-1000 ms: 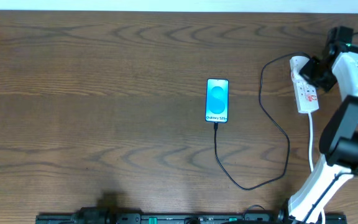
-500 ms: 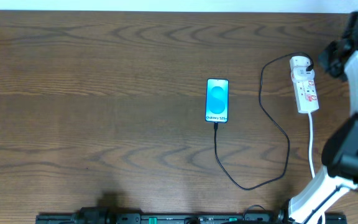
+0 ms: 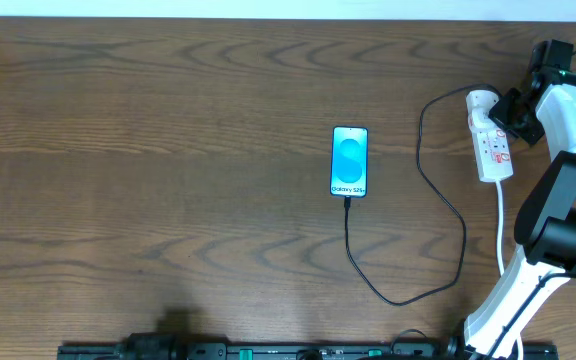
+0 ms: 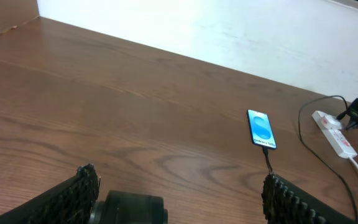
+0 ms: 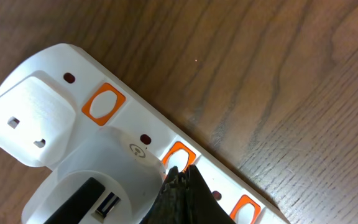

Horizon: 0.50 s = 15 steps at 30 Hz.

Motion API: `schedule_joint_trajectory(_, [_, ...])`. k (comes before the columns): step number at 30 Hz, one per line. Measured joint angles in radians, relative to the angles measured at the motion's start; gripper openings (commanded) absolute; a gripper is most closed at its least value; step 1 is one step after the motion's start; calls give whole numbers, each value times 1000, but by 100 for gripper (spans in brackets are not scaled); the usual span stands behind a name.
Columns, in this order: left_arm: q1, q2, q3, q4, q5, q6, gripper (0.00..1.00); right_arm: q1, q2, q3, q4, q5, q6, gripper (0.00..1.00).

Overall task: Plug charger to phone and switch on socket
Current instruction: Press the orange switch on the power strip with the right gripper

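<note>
**Switch step in hand: right end effector on the power strip**

Phone: face up on the counter, screen lit, well apart from the power strip on the side away from my right arm. The charger cable leaves the strip's rounded end, loops wide across the counter and meets the phone's short edge. From overhead it looks seated, so I judge the plugging step done. The joint is too small to confirm.

Power strip: flat on the counter, with a white plug filling the second outlet from its rounded end. The wrist view shows a row of orange switches along one long edge.

Right end effector: fingers pinched together to a single point and holding nothing. The tip rests at the lower edge of the second switch counting from the rounded end. I cannot tell whether it presses or only touches, nor whether that switch is already thrown.

Left end effector: fingers spread wide and empty, high over the counter, far from the strip on the phone's side.

Next move, as I judge it: a short, firm push straight down on the switch, square to the strip so the tip does not slide off the rocker or skid the strip sideways. One doubt is whether this switch serves the occupied outlet or whether the one nearer the rounded end does. Check that before pressing.
</note>
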<state>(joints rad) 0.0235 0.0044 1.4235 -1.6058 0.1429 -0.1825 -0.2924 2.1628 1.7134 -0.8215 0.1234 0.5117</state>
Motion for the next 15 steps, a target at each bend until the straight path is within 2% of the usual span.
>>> schedule_joint_trajectory(15, [0,0,0,0,0,0,86,1,58,16,7,-22,-13,1])
